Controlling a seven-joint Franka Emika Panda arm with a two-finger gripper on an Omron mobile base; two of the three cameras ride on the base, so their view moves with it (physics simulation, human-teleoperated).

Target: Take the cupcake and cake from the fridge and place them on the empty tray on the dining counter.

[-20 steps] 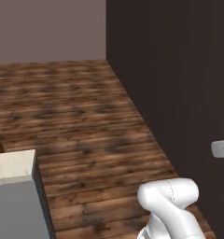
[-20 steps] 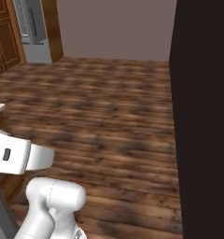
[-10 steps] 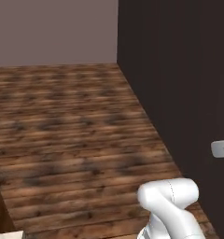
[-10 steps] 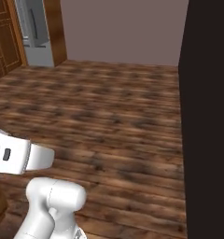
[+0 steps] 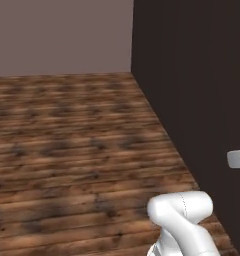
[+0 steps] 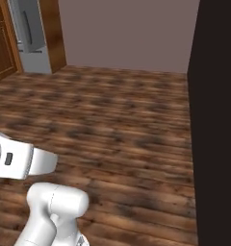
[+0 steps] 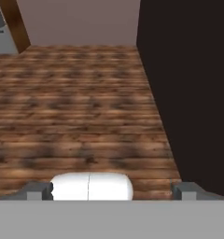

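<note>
Wooden floor [image 5: 72,145], dark wall [image 5: 202,90]

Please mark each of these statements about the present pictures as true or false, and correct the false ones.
1. The floor is made of brown wooden planks. True.
2. The gripper is shut on a cupcake. False: its fingertips stand wide apart and nothing is between them.
3. A very dark wall stands at the right side of the floor. True.
4. A blue tray lies on the floor in front of the robot. False: the floor ahead is bare planks.
5. In the right base view, a brown wooden post stands at the far left beside a pale grey fridge. True.
</note>
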